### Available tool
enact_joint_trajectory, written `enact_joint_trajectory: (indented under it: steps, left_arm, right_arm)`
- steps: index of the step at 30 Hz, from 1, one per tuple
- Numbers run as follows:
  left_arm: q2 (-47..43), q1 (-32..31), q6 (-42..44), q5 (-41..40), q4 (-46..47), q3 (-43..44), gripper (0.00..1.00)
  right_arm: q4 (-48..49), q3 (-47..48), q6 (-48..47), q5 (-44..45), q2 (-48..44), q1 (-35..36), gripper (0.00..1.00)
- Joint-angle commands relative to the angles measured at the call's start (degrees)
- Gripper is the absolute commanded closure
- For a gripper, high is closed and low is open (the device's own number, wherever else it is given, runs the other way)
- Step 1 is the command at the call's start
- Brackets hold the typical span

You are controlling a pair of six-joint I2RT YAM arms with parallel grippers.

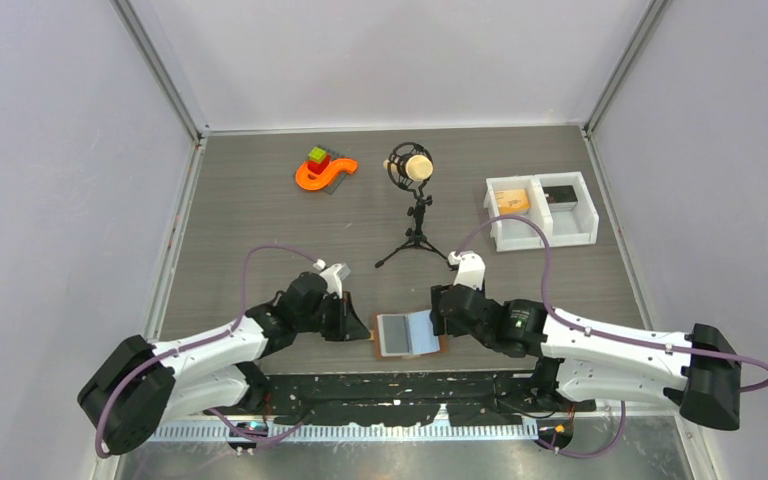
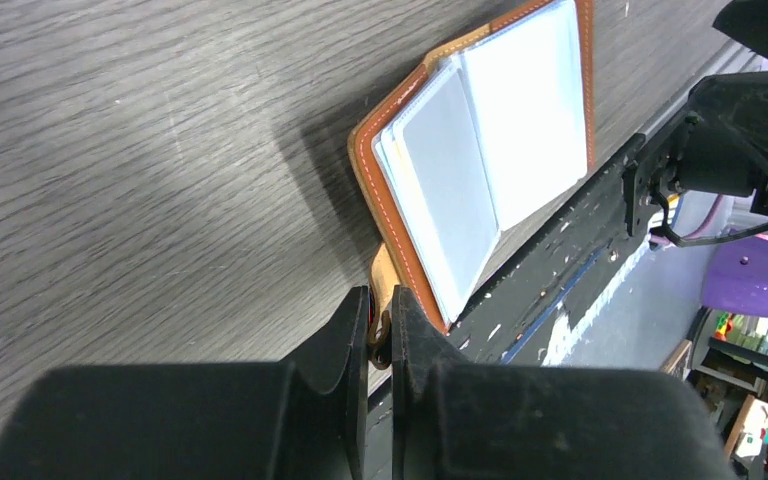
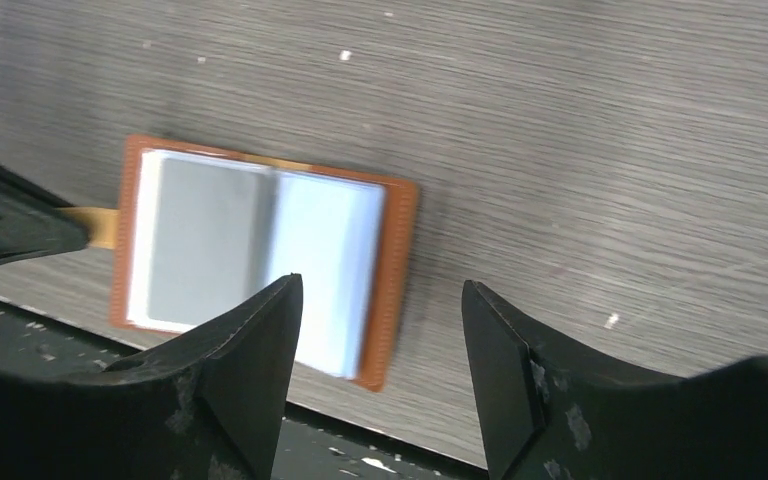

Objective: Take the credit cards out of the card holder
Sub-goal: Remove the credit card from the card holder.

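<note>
**Two robot arms meet at an open card holder**

We look down on a grey wood-grain table (image 1: 260,220) with two white and black arms reaching in from the near edge. The card holder (image 1: 409,333) lies open at that near edge, between the two grippers. Its pale blue-grey inside faces up and a brown leather rim frames it. A small brown tab (image 2: 384,275) sticks out from its left side.

The left gripper (image 2: 380,310) has its fingers pressed together on that tab, low against the table. From its wrist view we see pale pages fanned slightly up from the left half of the holder.

The right gripper (image 3: 380,300) hangs over the right half of the holder with its fingers well apart, holding nothing. It does not touch the leather.

Farther back, well apart from the arms:
- An orange curved toy (image 1: 322,172) sits on the left.
- A microphone (image 1: 412,170) on a small black tripod stands in the middle.
- A white bin (image 1: 542,210) with two compartments sits on the right. A tan item is in its left compartment and a dark one in its right.
</note>
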Motion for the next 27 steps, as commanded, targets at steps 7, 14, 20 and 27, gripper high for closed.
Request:
enact_joint_trajectory:
  steps: [7, 14, 20, 27]
  left_arm:
    - [-0.65, 0.05, 1.60, -0.34, -2.00, 4.33, 1.00]
    - [-0.51, 0.05, -0.65, 1.70, 1.93, 3.09, 1.00]
    - [-0.52, -0.07, -1.19, 2.34, 3.00, 2.64, 1.00]
    - [-0.22, -0.04, -1.02, 2.75, 3.32, 2.52, 1.00]
  right_arm:
    - [5.58, 0.83, -2.19, -2.65, -2.85, -0.50, 0.34]
    - [14.55, 2.74, -1.97, -9.96, 7.25, 1.00, 0.29]
    - [20.53, 3.57, 0.58, -13.30, 15.54, 2.43, 0.26]
    - [21.97, 3.94, 1.74, -13.53, 19.69, 2.79, 0.27]
